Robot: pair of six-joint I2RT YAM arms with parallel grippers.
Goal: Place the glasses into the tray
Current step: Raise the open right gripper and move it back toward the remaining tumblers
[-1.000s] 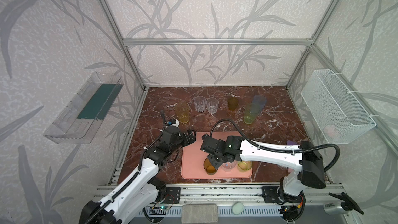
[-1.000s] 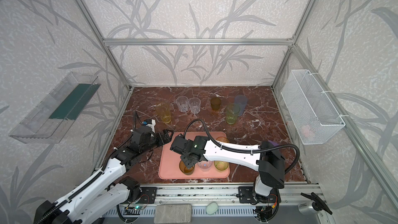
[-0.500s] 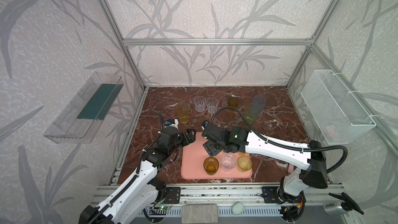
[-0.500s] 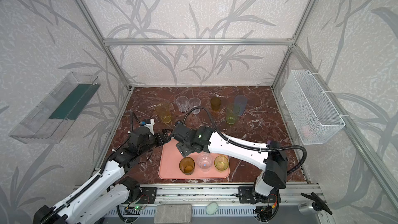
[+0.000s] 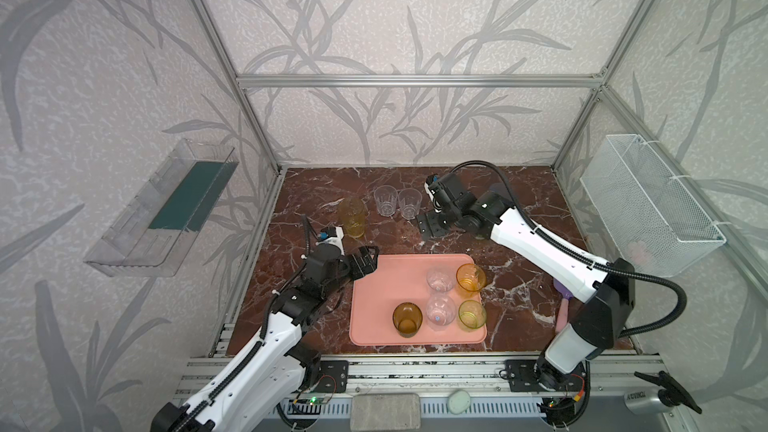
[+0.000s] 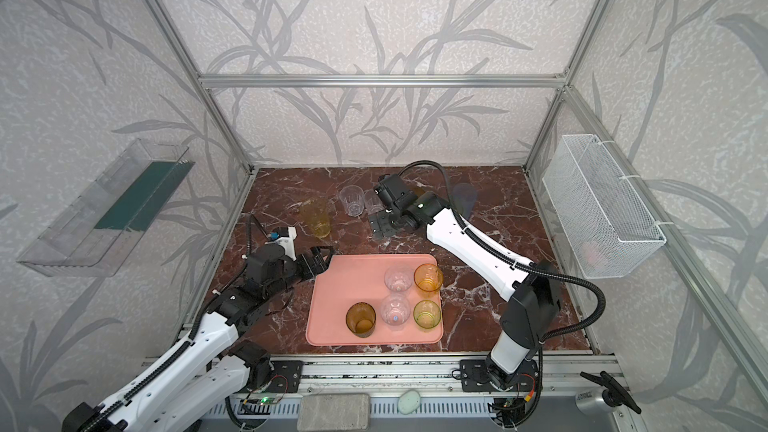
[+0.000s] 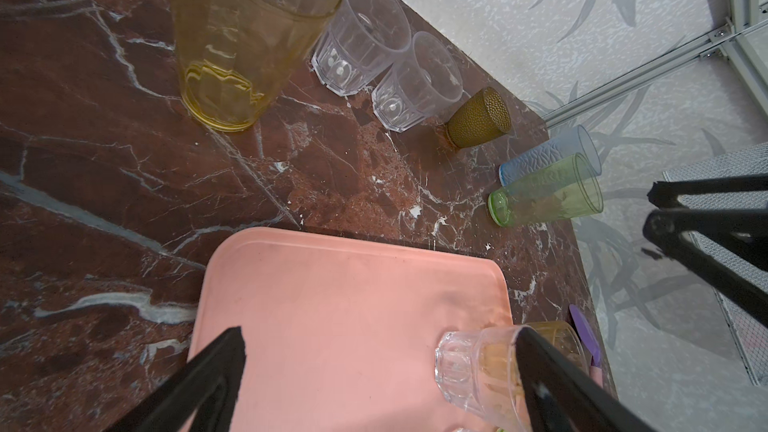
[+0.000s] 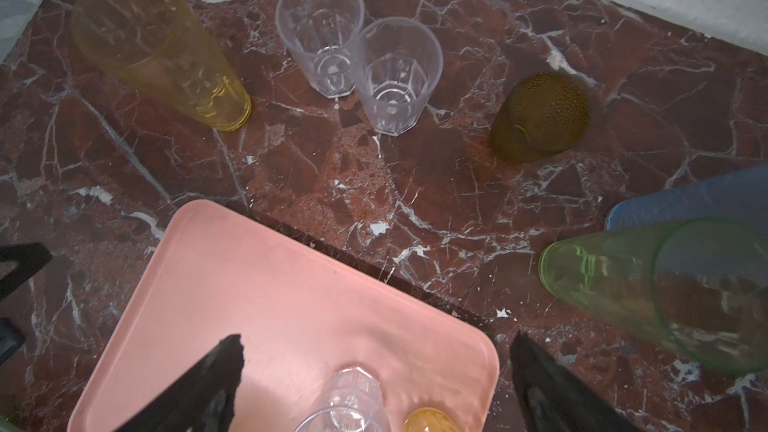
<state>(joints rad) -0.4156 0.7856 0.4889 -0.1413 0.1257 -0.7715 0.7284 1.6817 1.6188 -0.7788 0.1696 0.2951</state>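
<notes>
**Risks, from the fingers out**
1. R gripper hangs over the bare marble top, just far of the tray. Jaws are spread to full width, nothing between them, touching nothing. The nearest clear tumbler stands tight against a 2nd clear tumbler; can't tell if they touch. Jaws this wide dropping on one would prob. clip the other & tip it.
2. Tall green glass & blue glass stand just right of the R fingers. In both top views the R forearm largely hides them. A low swing could topple them, since tall = tippy.
3. L gripper is likewise wide apart & empty, at the tray's far-left corner. Contact w/ the rim would shove the tray & jostle its load.

**Further out**
- Dimpled amber tumbler: on marble, between the clear pair & the tall pair.
- Tall yellow glass: far left, near the L wrist.
- Tray: near centre. It carries 5, bunched toward its right side: amber glass, two clear, orange, yellow-green. Left third is bare.
- Six glasses are on the marble; est. approx. half done.
</notes>
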